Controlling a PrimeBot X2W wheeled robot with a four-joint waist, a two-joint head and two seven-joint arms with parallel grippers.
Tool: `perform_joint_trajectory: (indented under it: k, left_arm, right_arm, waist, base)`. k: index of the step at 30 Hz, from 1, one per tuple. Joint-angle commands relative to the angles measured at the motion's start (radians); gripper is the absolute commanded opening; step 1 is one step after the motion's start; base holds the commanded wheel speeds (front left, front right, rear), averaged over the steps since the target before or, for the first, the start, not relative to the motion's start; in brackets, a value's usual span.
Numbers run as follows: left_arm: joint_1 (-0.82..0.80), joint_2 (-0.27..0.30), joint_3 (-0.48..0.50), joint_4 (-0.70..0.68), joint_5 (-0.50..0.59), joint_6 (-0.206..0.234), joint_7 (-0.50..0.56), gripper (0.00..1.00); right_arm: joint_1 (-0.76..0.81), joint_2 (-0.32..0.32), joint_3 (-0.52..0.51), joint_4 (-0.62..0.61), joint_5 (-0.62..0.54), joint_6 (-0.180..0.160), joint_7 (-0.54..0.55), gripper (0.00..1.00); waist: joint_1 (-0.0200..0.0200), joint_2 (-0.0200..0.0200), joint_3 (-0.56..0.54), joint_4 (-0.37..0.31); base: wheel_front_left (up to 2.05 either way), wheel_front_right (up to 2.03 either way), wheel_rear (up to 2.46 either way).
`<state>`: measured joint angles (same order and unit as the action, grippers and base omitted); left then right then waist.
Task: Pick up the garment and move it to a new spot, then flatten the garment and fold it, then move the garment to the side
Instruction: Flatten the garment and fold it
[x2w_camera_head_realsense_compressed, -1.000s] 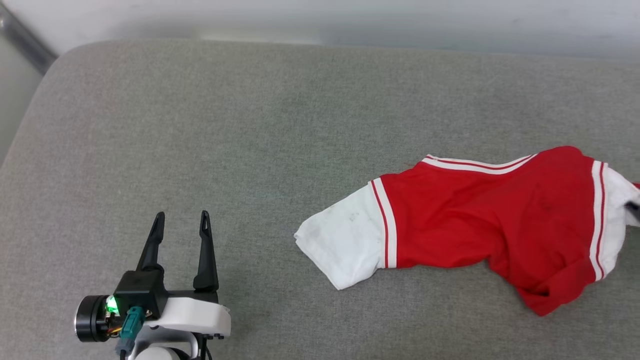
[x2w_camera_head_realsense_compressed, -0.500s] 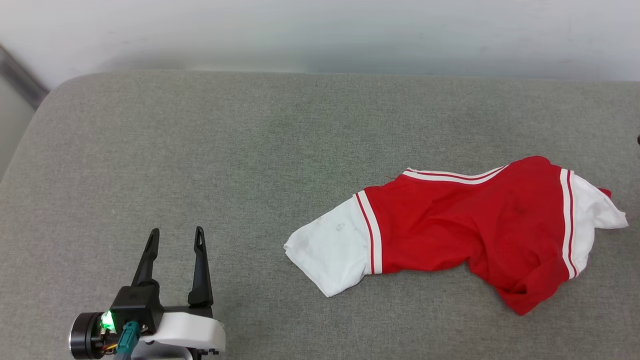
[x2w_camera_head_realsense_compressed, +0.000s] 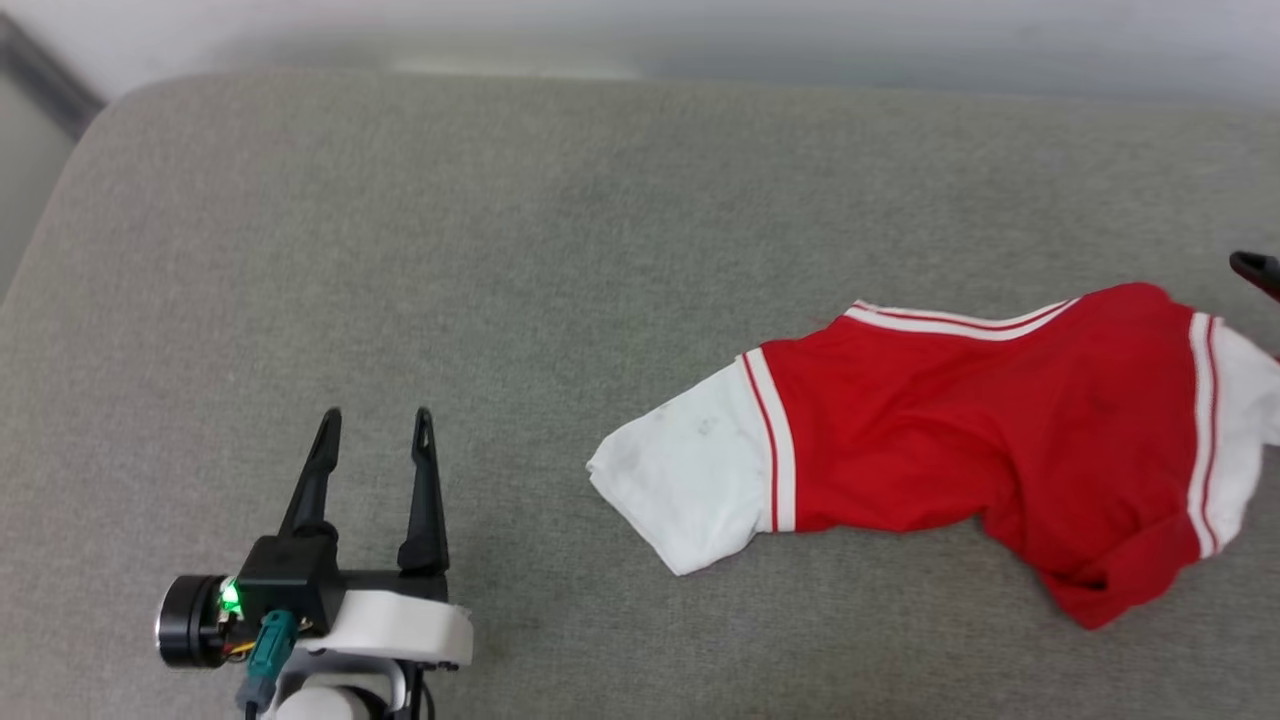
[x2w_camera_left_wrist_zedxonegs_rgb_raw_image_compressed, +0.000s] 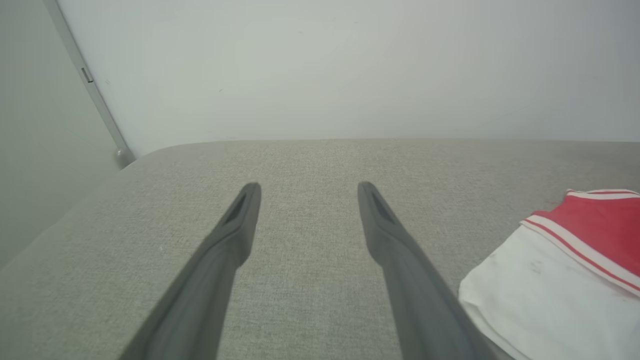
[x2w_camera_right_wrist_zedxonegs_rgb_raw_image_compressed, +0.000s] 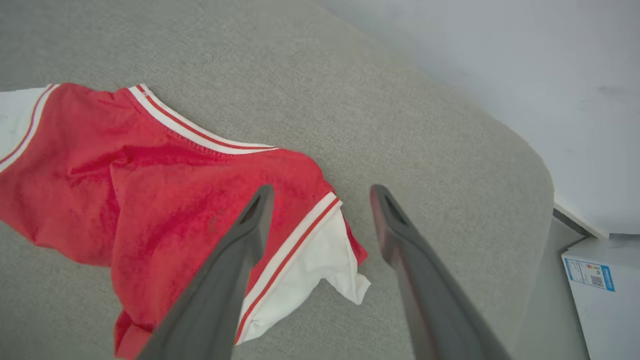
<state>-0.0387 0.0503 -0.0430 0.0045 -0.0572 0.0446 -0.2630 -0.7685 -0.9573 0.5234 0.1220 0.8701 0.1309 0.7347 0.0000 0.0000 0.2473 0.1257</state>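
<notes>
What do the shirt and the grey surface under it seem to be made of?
The shirt looks like soft knit cloth, perhaps cotton or a blend, with a matte finish: it lies limp in loose folds, and its striped trim looks sewn on. The surface seems to be woven upholstery fabric over padding: a fine matte weave shows, and its corners are rounded.

Garment (x2w_camera_head_realsense_compressed: 930, 440) red, white sleeves, striped trim; surface (x2w_camera_head_realsense_compressed: 500, 250) grey.
</notes>
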Motion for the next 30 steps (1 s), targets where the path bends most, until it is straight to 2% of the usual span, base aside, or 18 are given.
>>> perform_joint_trajectory:
  k: [1, 4, 8, 15, 21, 22, 23, 25, 30]
  left_arm:
    - [-0.029, 0.000, -0.011, -0.006, -0.007, 0.001, -0.003, 1.00]
    - [-0.056, 0.000, -0.033, -0.013, -0.015, 0.008, -0.003, 1.00]
    - [-0.092, 0.000, -0.056, -0.025, -0.030, 0.020, -0.003, 1.00]
    - [-0.145, 0.000, -0.085, -0.034, -0.054, 0.041, -0.003, 1.00]
    - [-0.158, 0.000, -0.082, -0.026, -0.054, 0.050, -0.003, 1.00]
    - [-0.158, 0.000, -0.080, -0.024, -0.051, 0.049, -0.003, 1.00]
    - [-0.156, 0.000, -0.078, -0.021, -0.048, 0.047, -0.003, 1.00]
    - [-0.150, 0.000, -0.072, -0.019, -0.044, 0.045, -0.003, 1.00]
    - [-0.127, 0.000, -0.068, -0.008, -0.037, 0.039, -0.003, 1.00]
  right_arm:
    - [-0.046, 0.013, 0.017, 0.019, -0.016, -0.001, 0.093, 1.00]
    - [-0.107, 0.035, 0.034, 0.068, -0.043, -0.001, 0.233, 1.00]
    - [-0.162, 0.067, 0.033, 0.148, -0.094, -0.001, 0.320, 1.00]
    - [-0.147, 0.119, 0.042, 0.272, -0.154, -0.001, 0.319, 1.00]
    - [-0.064, 0.167, 0.114, 0.315, -0.124, 0.000, 0.286, 1.00]
    - [-0.061, 0.166, 0.126, 0.305, -0.121, 0.000, 0.275, 0.33]
    - [-0.065, 0.165, 0.128, 0.294, -0.112, 0.001, 0.260, 0.00]
    - [-0.080, 0.161, 0.121, 0.274, -0.097, 0.001, 0.220, 0.00]
    - [-0.115, 0.103, 0.104, 0.183, -0.070, 0.001, 0.072, 0.00]
  waist:
    - [0.0000, 0.0000, 0.052, 0.035]
    - [0.0000, 0.0000, 0.101, 0.061]
    - [0.0000, 0.0000, 0.173, 0.093]
    - [0.0000, 0.0000, 0.274, 0.124]
    - [0.0000, 0.0000, 0.279, 0.116]
    - [0.0000, 0.0000, 0.273, 0.112]
    - [0.0000, 0.0000, 0.266, 0.107]
    - [0.0000, 0.0000, 0.247, 0.095]
    - [0.0000, 0.0000, 0.189, 0.075]
  base:
    - [0.00, 0.00, 0.00]
    - [0.00, 0.00, 0.00]
    - [0.00, 0.00, 0.00]
    - [0.00, 0.00, 0.00]
    - [0.00, 0.00, 0.00]
    - [0.00, 0.00, 0.00]
    - [0.00, 0.00, 0.00]
    - [0.00, 0.00, 0.00]
    - [0.00, 0.00, 0.00]
